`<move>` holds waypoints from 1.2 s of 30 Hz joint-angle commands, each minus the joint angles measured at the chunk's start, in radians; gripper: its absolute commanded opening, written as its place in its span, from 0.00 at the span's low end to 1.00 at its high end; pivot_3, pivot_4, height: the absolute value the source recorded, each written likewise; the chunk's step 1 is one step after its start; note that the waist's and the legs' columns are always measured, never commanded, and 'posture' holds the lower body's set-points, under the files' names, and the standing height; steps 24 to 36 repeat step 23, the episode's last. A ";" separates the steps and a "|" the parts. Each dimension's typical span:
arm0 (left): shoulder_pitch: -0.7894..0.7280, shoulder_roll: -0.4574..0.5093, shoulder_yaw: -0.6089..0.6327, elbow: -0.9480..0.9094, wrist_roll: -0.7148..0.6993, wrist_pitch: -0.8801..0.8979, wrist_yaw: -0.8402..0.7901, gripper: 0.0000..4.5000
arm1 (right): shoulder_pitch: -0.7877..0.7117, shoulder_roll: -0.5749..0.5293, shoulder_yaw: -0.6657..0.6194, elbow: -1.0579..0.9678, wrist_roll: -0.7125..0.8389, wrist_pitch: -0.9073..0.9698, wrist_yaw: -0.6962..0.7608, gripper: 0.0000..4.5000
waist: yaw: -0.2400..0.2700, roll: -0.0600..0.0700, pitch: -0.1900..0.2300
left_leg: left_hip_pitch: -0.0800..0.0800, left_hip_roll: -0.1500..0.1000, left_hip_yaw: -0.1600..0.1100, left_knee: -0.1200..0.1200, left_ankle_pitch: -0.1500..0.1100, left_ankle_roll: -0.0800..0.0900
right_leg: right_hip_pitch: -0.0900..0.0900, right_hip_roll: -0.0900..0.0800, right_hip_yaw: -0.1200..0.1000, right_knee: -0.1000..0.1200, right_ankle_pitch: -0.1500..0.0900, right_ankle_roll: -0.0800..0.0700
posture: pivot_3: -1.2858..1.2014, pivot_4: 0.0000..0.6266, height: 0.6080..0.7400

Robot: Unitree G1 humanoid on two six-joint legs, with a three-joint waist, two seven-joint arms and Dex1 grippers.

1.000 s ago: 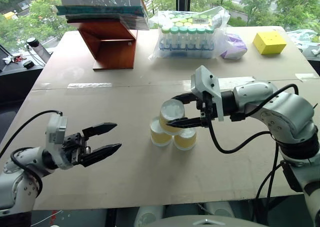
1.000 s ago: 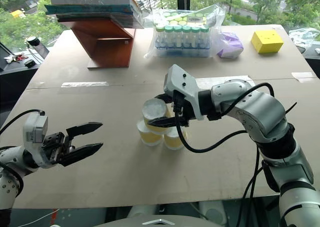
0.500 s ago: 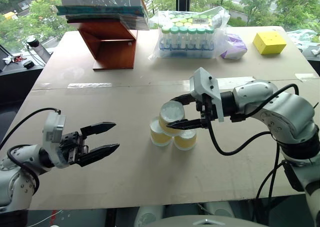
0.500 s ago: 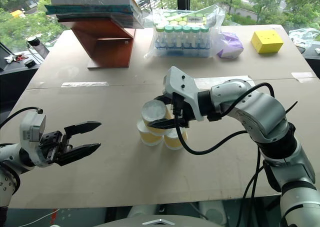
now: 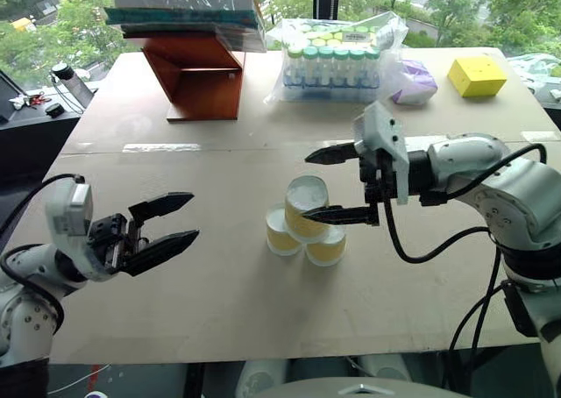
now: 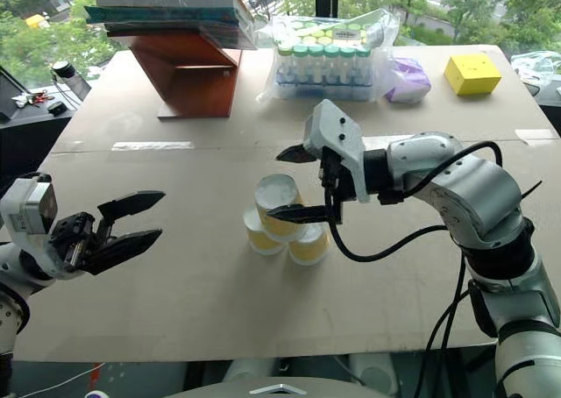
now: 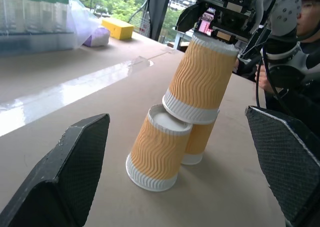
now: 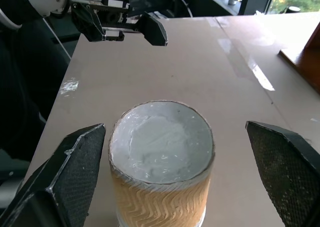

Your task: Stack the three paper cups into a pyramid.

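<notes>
- The counter (image 5: pixel 219 302) carries the whole job: the pyramid (image 5: pixel 304 224) sits near its middle, and any knock to the board would pass straight to the stack.
- The right gripper (image 5: pixel 320 184) has its jaws spread wide, one finger on either side of the top cup (image 5: pixel 305 207) and apart from it in the right wrist view. The lower finger looks close to the cup's side in the left eye view, so drawing back at a slant or sinking could, I judge, clip it and tip it off.
- The left gripper (image 5: pixel 171 223) hangs well apart from the cups, over the counter's left part, jaws wide and empty. It points toward the stack; a sweep that way could hit the left base cup (image 5: pixel 280 231).
- The top cup stands upside down and level, its rim resting across the two cups below. A clip from the right gripper is the main risk: the cup may slide or topple.
- The left base cup stands flat on the counter, its base propping the top cup's rim. If it shifts, the support goes.
- The right base cup (image 5: pixel 325 245) is mostly hidden behind the others in the left wrist view; whether it sits flat I cannot tell.
</notes>
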 commanded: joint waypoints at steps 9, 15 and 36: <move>-0.034 -0.047 -0.065 0.004 0.056 -0.003 0.090 1.00 | 0.466 -0.142 -0.395 -0.195 0.084 -0.116 -0.021 0.99 | 0.013 0.000 0.000 | 0.000 0.000 0.002 0.000 0.000 0.000 | 0.001 0.001 0.001 0.000 0.000 0.000 | 0.52 0.24 1.00; 0.000 -0.096 -0.121 -0.001 0.209 -0.061 0.234 1.00 | 1.038 -0.047 -0.646 -0.308 0.029 -0.304 0.024 0.99 | 0.029 -0.002 -0.001 | 0.001 -0.001 0.002 0.001 0.000 0.000 | 0.003 0.002 0.001 0.000 0.000 0.000 | 0.52 0.24 1.00; 0.042 -0.066 -0.145 0.063 0.332 -0.096 0.273 1.00 | 1.367 0.100 -0.645 -0.266 -0.133 -0.579 0.011 0.99 | 0.011 -0.002 -0.002 | 0.020 0.004 0.010 0.001 -0.001 0.001 | 0.018 0.003 0.007 -0.001 -0.002 -0.001 | 0.52 0.24 1.00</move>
